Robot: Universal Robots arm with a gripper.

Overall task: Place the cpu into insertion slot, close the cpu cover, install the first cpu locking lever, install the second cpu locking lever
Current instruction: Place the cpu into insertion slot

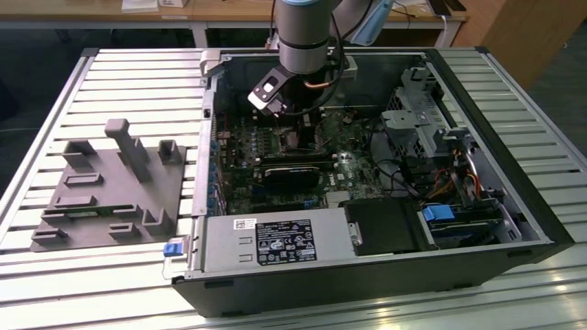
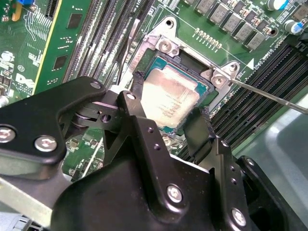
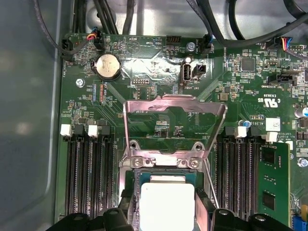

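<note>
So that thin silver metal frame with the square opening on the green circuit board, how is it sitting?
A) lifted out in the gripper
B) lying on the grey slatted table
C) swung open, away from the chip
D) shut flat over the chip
C: in the first wrist view the thin silver square cpu cover stands swung open on its hinge, leaving the pale silver-grey square cpu uncovered.

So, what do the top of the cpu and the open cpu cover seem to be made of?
The cpu has a top that looks like pale, matt silver-grey metal: flat, with a dull sheen. The cpu cover, flipped open, looks like thin stamped sheet metal, brighter silver, with reflecting edges. Which alloy, I cannot tell.
</note>
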